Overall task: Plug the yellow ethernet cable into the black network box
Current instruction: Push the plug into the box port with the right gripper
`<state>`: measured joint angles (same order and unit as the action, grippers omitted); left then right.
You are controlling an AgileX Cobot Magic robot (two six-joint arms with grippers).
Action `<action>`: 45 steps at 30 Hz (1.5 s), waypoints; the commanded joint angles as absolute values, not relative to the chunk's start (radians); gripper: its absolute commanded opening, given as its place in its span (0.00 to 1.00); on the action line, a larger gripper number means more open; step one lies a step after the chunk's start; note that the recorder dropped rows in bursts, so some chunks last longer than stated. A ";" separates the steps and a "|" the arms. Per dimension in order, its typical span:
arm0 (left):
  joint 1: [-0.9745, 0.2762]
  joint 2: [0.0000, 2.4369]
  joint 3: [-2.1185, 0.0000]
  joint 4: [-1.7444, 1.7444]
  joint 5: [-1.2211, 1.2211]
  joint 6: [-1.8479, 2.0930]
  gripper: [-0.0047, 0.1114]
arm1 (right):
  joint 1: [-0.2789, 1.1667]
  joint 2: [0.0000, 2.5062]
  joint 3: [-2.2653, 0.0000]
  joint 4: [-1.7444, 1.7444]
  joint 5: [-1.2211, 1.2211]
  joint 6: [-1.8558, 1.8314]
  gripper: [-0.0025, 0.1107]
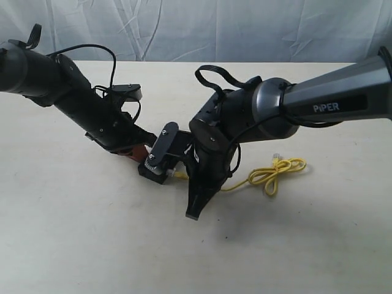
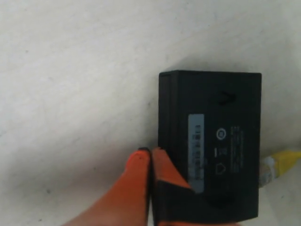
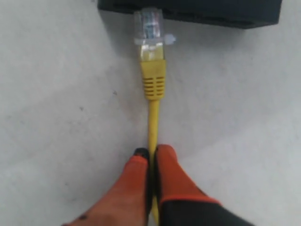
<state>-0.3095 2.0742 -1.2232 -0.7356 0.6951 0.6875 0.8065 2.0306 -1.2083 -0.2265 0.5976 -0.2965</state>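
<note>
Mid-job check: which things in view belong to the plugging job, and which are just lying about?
Part of the job:
thin bright yellow ethernet cable, its clear plug at the box's side
small flat black plastic network box
right gripper, shut on the cable
left gripper, shut, at the box's edge

Just there:
pale tabletop
wrinkled white cloth backdrop

black network box point(image 3: 211, 12): cut by edge | label point(image 2: 196, 150): print blurred | yellow ethernet cable point(image 3: 153, 117): plug point(image 3: 148, 26) seating unclear

Soft even light, blurry wrist views
</note>
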 commanded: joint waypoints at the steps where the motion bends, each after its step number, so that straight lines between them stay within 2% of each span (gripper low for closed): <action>1: -0.308 2.075 -1.227 -0.748 0.715 0.690 0.04 | 0.809 2.032 -1.211 -0.267 0.600 -0.279 0.02; 8: -0.277 2.075 -1.227 -0.750 0.739 0.702 0.04 | 0.809 2.032 -1.211 -0.368 0.613 -0.210 0.02; 27: -0.272 2.101 -1.227 -0.846 0.766 0.788 0.04 | 0.809 2.032 -1.211 -0.375 0.543 -0.209 0.02; 37: -0.272 2.101 -1.227 -0.846 0.762 0.786 0.04 | 0.809 2.032 -1.211 -0.365 0.626 -0.263 0.02; 45: -0.272 2.101 -1.227 -0.846 0.764 0.786 0.04 | 0.809 2.032 -1.211 -0.355 0.594 -0.300 0.02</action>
<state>-0.2718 2.0990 -1.2236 -0.8322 0.7589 0.7857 0.8081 2.0436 -1.2108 -0.3584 0.6162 -0.2886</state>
